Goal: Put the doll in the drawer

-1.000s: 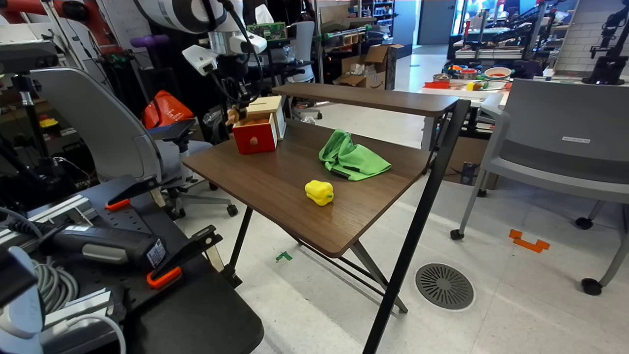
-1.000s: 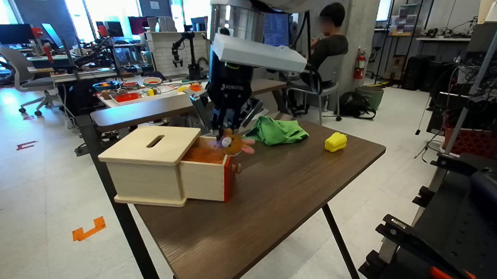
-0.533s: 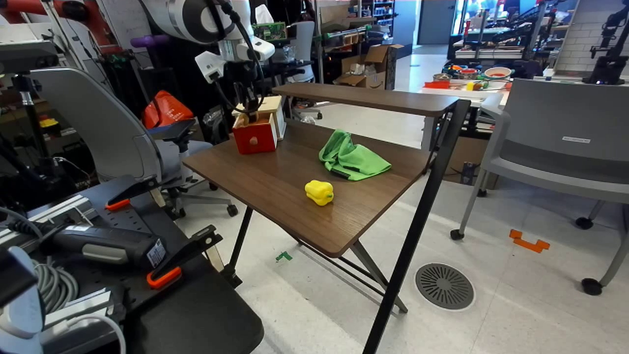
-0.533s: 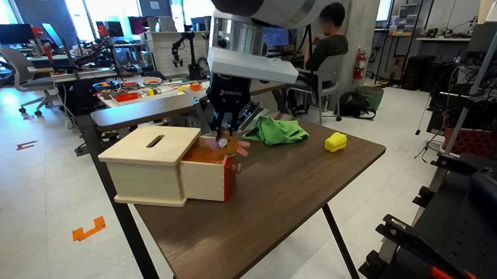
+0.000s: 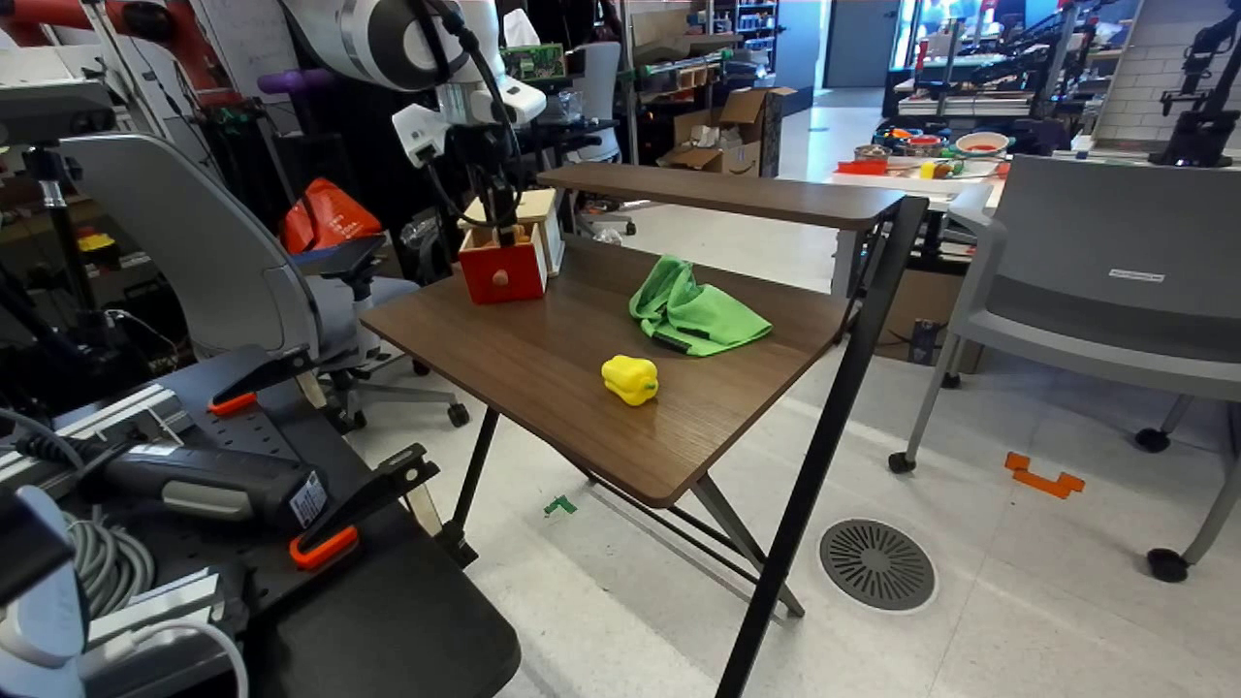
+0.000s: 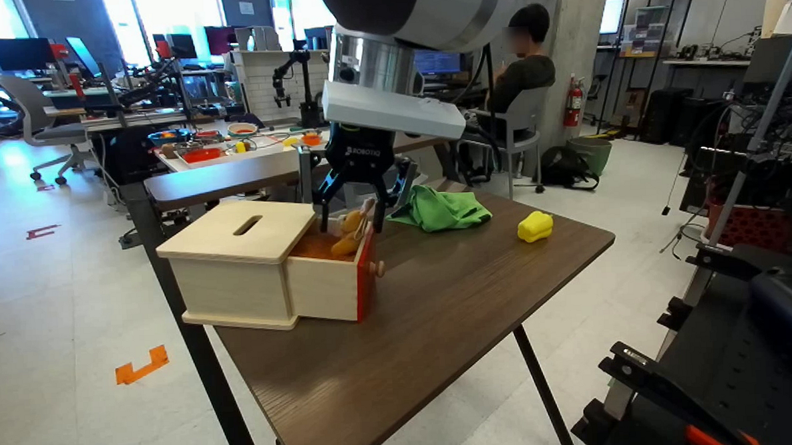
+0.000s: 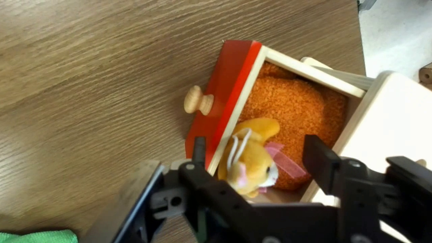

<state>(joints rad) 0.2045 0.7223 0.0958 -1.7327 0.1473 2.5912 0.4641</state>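
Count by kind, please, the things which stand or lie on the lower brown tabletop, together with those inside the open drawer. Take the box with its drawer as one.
Wooden box with drawer: 1
Doll, in the drawer: 1
Orange fuzzy fabric, in the drawer, seemingly one piece: 1
Green cloth: 1
Yellow pepper: 1
Total: 5

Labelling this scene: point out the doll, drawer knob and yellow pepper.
Doll (image 7: 255, 160): wrist view, on its head.
Drawer knob (image 7: 194, 100): wrist view, rounded end.
Yellow pepper (image 5: 629, 379): in an exterior view, middle of its body.
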